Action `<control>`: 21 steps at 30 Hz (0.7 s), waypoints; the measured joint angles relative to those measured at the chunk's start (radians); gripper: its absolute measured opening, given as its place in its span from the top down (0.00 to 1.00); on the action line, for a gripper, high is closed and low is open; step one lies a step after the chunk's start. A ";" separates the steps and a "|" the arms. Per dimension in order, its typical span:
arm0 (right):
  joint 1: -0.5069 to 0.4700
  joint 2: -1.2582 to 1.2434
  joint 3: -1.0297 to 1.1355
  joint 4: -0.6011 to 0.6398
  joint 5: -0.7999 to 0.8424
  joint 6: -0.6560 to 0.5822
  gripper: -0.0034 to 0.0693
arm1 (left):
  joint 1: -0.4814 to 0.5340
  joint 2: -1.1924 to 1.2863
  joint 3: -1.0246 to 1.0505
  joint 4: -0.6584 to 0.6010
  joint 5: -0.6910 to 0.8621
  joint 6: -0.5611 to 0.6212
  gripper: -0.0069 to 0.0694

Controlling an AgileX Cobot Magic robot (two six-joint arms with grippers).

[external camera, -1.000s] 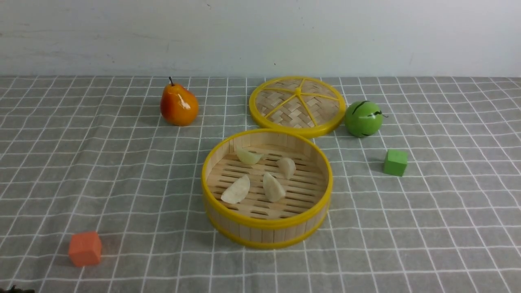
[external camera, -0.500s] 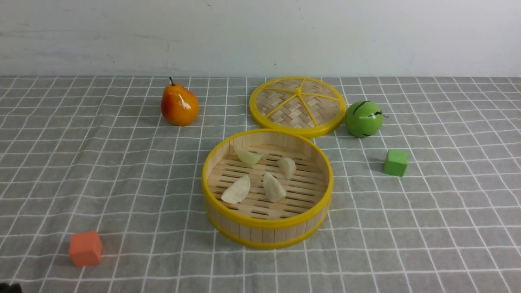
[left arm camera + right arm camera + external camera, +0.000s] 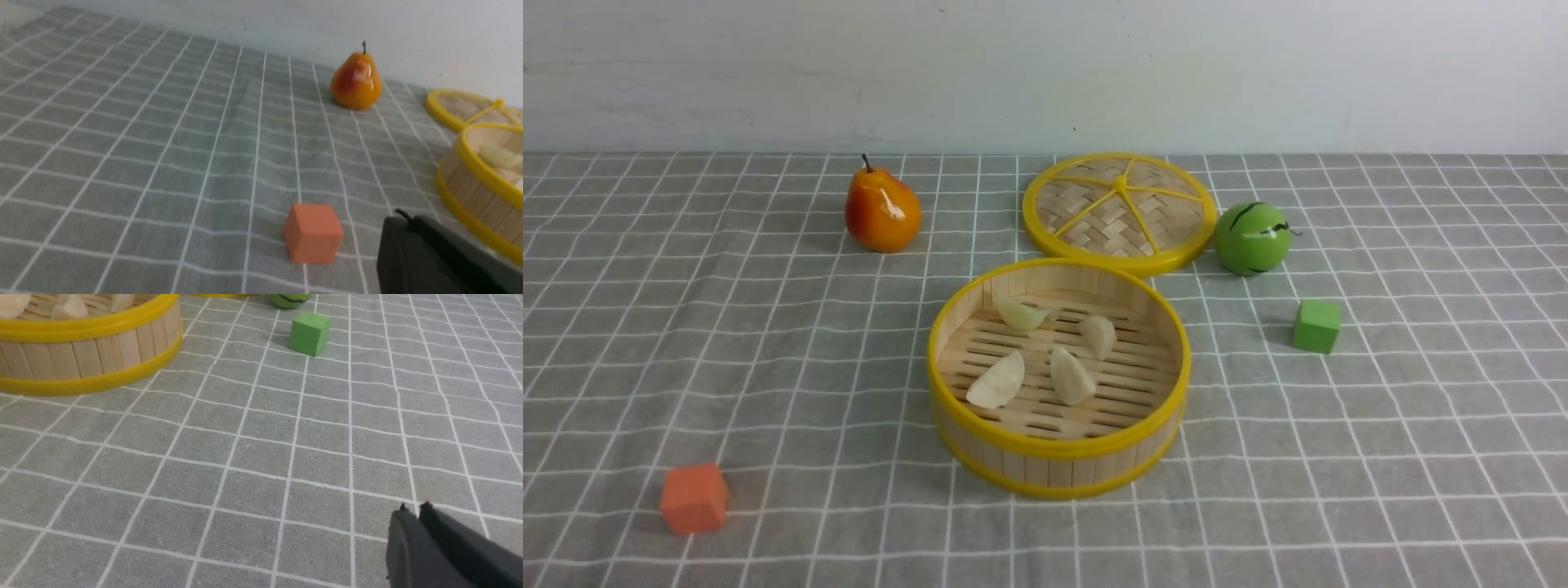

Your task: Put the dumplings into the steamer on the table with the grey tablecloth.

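Inside steamer [image 3: 1058, 457]: four dumplings [image 3: 1072, 376]. Right tool [image 3: 413, 510] pressed together, empty; left tool [image 3: 402, 218] also shut, empty. Risk: stray sweep knocking steamer.

The front view looks forward and down over the grey grid-lined tablecloth [image 3: 727, 327] toward the wall. Both wrist views sit low and close to it, each sharing the round yellow-rimmed bamboo steamer [image 3: 1058, 441] [image 3: 470, 179] [image 3: 90, 343] with the front view

Slatted wooden steamer [image 3: 1058, 457] with glossy yellow rims, matt cream dumplings [image 3: 1045, 351], wrinkled matt grey tablecloth [image 3: 727, 343], glossy pear [image 3: 880, 210], woven bamboo lid [image 3: 1119, 212], matt black right gripper [image 3: 413, 510]
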 joint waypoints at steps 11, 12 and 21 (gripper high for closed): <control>0.000 0.000 0.000 0.000 0.000 0.000 0.88 | 0.001 0.000 0.001 -0.202 0.158 0.256 0.93; 0.000 0.000 0.000 0.000 0.000 0.000 0.87 | 0.001 0.000 0.001 -0.203 0.159 0.259 0.93; 0.000 0.000 0.000 0.000 0.000 0.000 0.85 | 0.001 0.000 0.001 -0.203 0.161 0.266 0.93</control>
